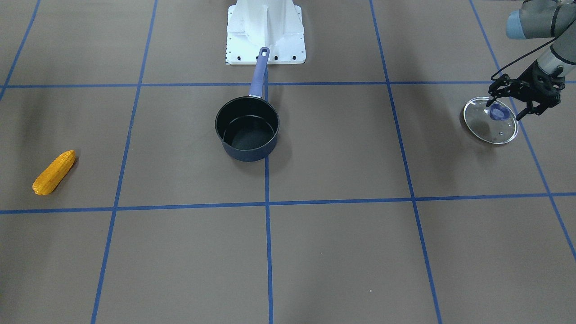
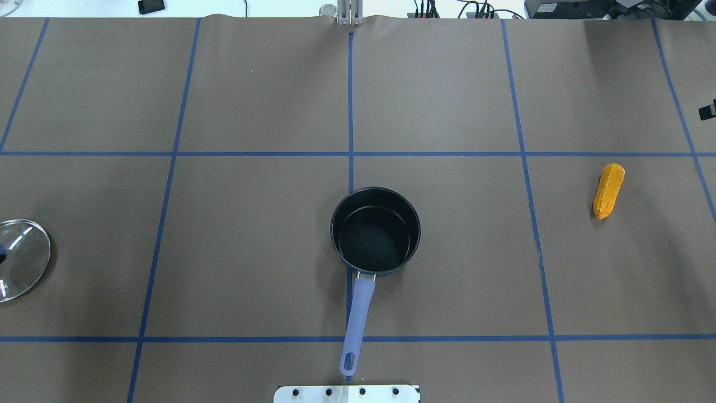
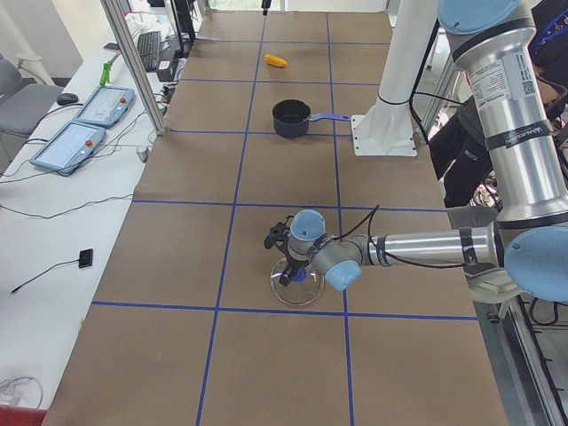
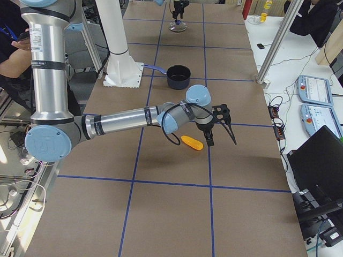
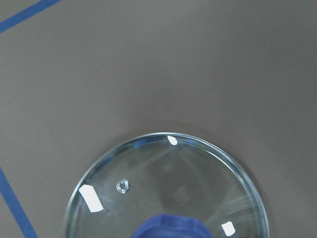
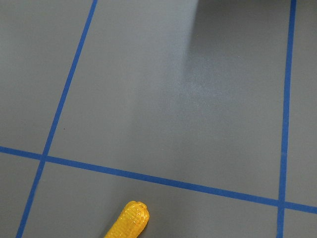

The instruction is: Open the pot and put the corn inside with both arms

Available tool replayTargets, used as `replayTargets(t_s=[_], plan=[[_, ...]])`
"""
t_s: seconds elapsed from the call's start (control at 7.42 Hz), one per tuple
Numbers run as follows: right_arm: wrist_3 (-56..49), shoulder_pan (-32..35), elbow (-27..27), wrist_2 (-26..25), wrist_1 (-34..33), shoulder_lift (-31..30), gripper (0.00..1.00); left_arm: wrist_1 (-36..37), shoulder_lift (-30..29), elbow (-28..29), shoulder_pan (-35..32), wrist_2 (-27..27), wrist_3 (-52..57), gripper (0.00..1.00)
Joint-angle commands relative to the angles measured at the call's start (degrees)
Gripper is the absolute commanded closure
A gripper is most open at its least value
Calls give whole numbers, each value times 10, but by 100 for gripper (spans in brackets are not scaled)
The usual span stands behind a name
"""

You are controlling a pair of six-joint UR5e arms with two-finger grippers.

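Overhead, glass lid (image 2: 22,258) is cropped; wrist view crops corn (image 6: 130,223).

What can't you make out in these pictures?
1. Black two-finger right tool: only the exterior right view shows it whole; open or shut unclear.
2. Round glass lid: cut by the overhead view's left edge.
3. Yellow-orange corn cob: cut by the right wrist view's bottom edge.

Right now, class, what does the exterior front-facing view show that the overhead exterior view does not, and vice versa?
Front-facing only: the left gripper, straddling the blue knob of the round glass lid. Overhead only: black cables behind the brown table. Both: the uncovered dark navy saucepan, the yellow-orange corn cob lying apart from it, the lid.
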Motion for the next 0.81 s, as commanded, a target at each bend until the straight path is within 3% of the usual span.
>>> replayTargets(t_s=[0.0,0.27,0.4,0.67], plan=[[0,0,0,-1,-1,1,0,19,-11,-9,-7,-21,-3,1],[0,0,-1,-2,-1,1,0,127,-30,-44,-72,-56,13,1],[0,0,-2,-2,-1,1,0,213,-33,-79,-89,-54,62,1],[0,0,-2,-2,-1,1,0,416,-102,-103,-190,-56,229,1]])
